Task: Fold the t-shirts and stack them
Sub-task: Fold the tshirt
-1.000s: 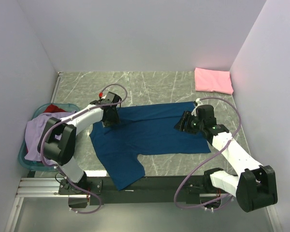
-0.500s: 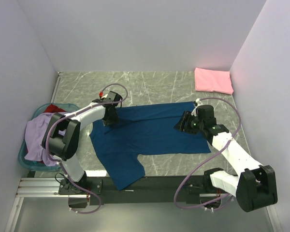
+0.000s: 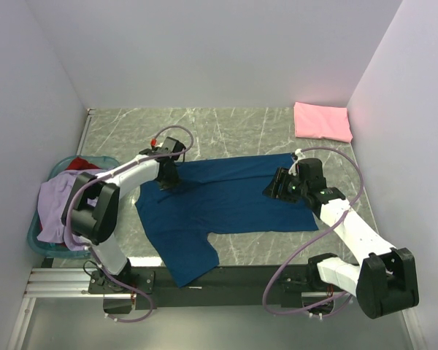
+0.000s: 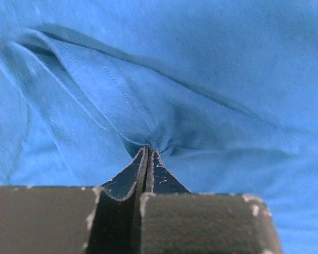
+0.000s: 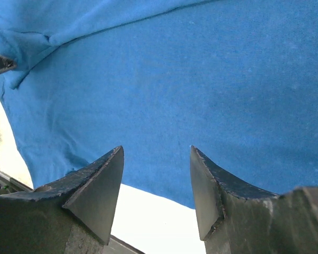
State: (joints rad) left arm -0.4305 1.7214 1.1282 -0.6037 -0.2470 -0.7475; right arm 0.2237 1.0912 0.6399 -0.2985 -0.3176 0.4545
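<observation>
The navy blue t-shirt (image 3: 219, 200) lies spread on the table, one sleeve hanging toward the near edge. My left gripper (image 3: 168, 177) is shut on a pinch of its cloth (image 4: 148, 143) on a fold inside the shirt's left part. My right gripper (image 3: 271, 188) is open and empty above the shirt's right part (image 5: 201, 79), its jaws wide apart. A folded pink t-shirt (image 3: 322, 121) lies at the far right corner. A lavender t-shirt (image 3: 58, 204) and a red one (image 3: 80, 163) are in the teal basket (image 3: 35, 237).
The basket stands off the table's left edge. The walls close in on the left, back and right. The marble table (image 3: 226, 127) shows bare between the blue shirt and the back wall.
The left gripper has closed on the cloth, staying in nearly the same place. The right arm has barely moved.
</observation>
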